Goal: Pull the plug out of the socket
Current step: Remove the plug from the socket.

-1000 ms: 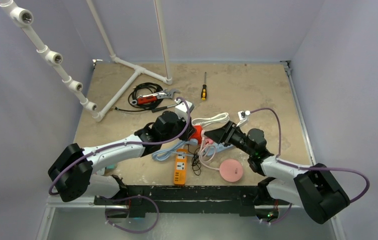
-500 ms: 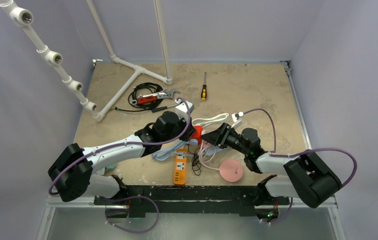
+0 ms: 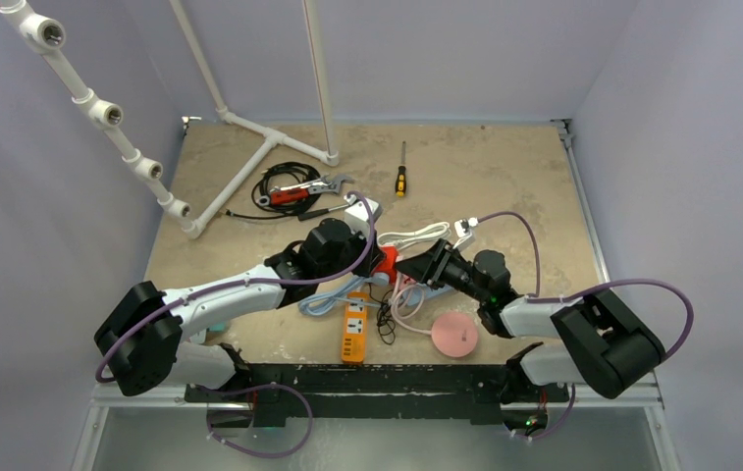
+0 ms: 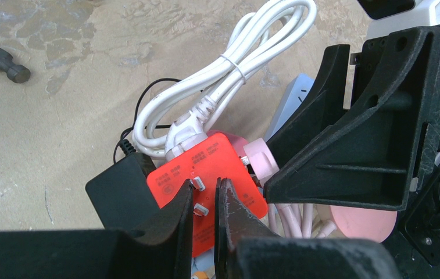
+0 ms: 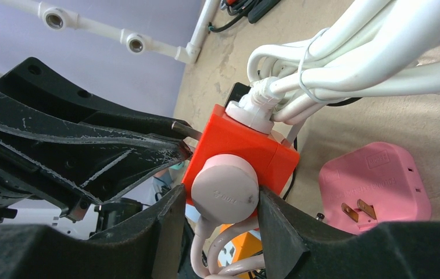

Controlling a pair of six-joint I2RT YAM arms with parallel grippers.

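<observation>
Since a second ago the right hand has slid in toward 9 o'clock, and it is now closing around the round pink plug. That plug is seated in the red socket cube near the middle of the tabletop. From the cube's 9 o'clock side, the left hand has its fingers together, tips on the cube.

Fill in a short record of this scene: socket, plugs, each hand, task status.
Socket: red socket cube
Plugs: white plug on top; pink plug on its side; both seated
Left hand: shut, tips at the cube's metal pins
Right hand: straddles the pink plug, not yet gripping it
Status: plug not yet pulled out
</observation>
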